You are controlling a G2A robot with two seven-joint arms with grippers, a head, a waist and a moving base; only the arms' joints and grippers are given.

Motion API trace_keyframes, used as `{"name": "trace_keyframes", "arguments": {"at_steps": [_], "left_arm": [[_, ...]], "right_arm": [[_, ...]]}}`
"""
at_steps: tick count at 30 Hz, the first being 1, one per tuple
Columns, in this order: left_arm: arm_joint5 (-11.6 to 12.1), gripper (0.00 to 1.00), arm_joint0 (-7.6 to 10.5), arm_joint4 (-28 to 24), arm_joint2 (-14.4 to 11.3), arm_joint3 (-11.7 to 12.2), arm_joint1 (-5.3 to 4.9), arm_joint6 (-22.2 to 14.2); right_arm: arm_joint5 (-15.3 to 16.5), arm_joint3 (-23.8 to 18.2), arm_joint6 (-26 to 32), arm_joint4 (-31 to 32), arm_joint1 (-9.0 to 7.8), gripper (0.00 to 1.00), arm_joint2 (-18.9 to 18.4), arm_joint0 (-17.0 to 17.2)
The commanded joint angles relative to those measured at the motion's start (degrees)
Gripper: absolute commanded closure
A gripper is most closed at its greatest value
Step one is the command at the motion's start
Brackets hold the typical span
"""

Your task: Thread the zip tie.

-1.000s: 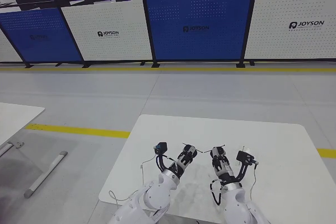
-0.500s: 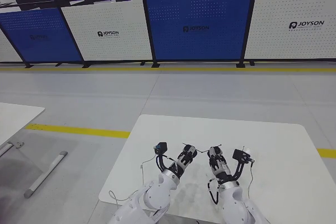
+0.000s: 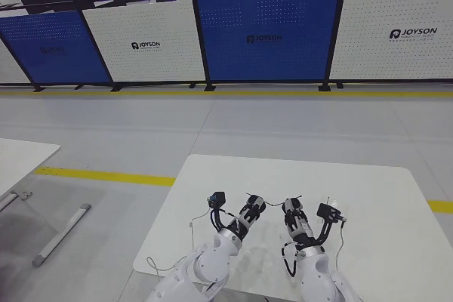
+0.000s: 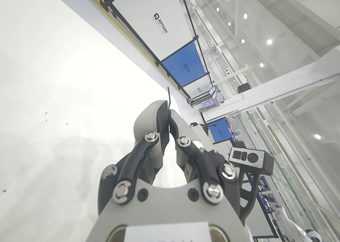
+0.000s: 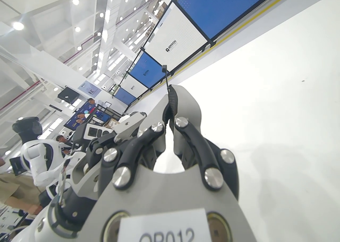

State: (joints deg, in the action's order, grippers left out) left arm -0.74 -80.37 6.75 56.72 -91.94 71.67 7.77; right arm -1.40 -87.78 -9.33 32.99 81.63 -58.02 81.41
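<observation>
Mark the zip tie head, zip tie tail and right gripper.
zip tie head (image 5: 164,68): right wrist view, square locking end.
zip tie tail (image 4: 168,95): left wrist view, thin free tip.
right gripper (image 5: 171,92): right wrist view, between fingertips.

Matt table (image 3: 362,189), seemingly plastic zip tie (image 5: 165,78)

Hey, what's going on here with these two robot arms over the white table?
The robot is holding a black zip tie above the white table. The left gripper is shut on the thin tail end, which pokes out past its tips. The right gripper is shut on the strap just below the square head. The grippers are side by side, and the tail is not yet through the head.
</observation>
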Motion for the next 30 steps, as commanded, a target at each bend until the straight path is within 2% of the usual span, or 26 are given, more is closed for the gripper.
{"name": "trace_keyframes", "arguments": {"at_steps": [1, 11, 14, 30], "left_arm": [[0.0, 1.0, 0.0, 0.0, 0.0, 0.0, 0.0, 0.0], [0.0, 1.0, 0.0, 0.0, 0.0, 0.0, 0.0, 0.0], [0.0, 1.0, 0.0, 0.0, 0.0, 0.0, 0.0, 0.0], [0.0, 1.0, 0.0, 0.0, 0.0, 0.0, 0.0, 0.0]], "right_arm": [[0.14, 0.0, -0.19, 0.32, 0.05, 1.0, -0.01, 0.03], [-0.44, 0.94, 1.56, 0.85, 0.4, 1.0, 0.17, -0.77], [0.37, 0.86, 1.49, 0.12, 0.5, 1.0, 0.08, -0.83], [0.37, 0.86, 1.49, 0.12, 0.5, 1.0, 0.08, -0.83]]}}
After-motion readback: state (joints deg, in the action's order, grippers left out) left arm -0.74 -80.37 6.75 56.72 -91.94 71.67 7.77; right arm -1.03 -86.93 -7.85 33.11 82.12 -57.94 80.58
